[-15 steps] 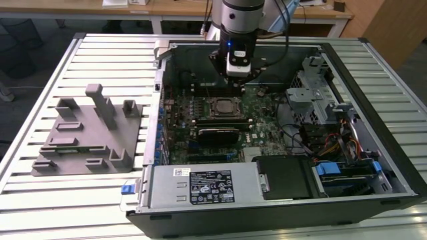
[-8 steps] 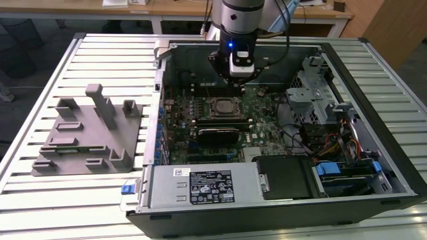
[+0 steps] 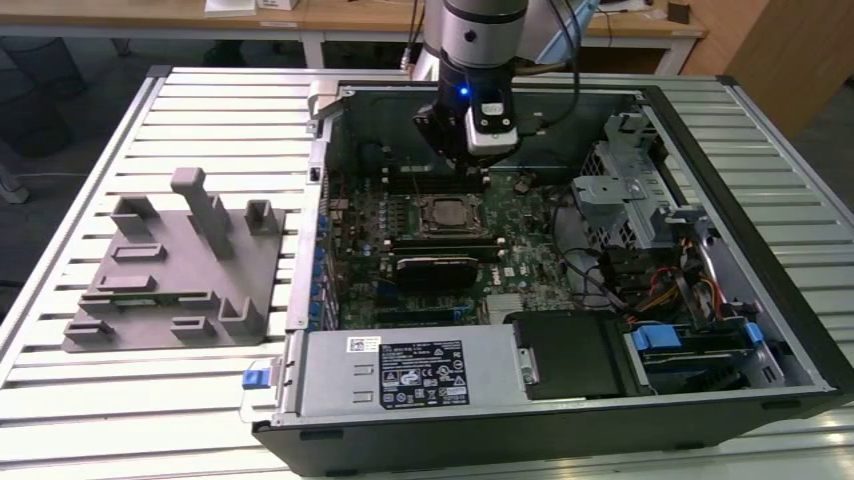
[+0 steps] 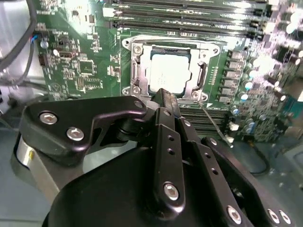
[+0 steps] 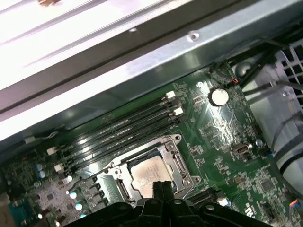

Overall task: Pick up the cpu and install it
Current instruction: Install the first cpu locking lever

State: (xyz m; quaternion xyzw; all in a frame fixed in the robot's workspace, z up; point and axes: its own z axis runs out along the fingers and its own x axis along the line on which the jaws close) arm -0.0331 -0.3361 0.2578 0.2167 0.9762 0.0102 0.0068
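My gripper point(image 4: 163, 97) hangs closed and empty just above the cpu point(image 4: 169, 73), a pale silver-grey square lying flat inside the motherboard's point(image 4: 80, 61) black, metal-rimmed socket frame point(image 4: 135, 71).

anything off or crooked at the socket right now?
Nothing stands out. The cpu lies flat and square inside the socket frame on the motherboard. The gripper sits just above it, fingers together, holding nothing.
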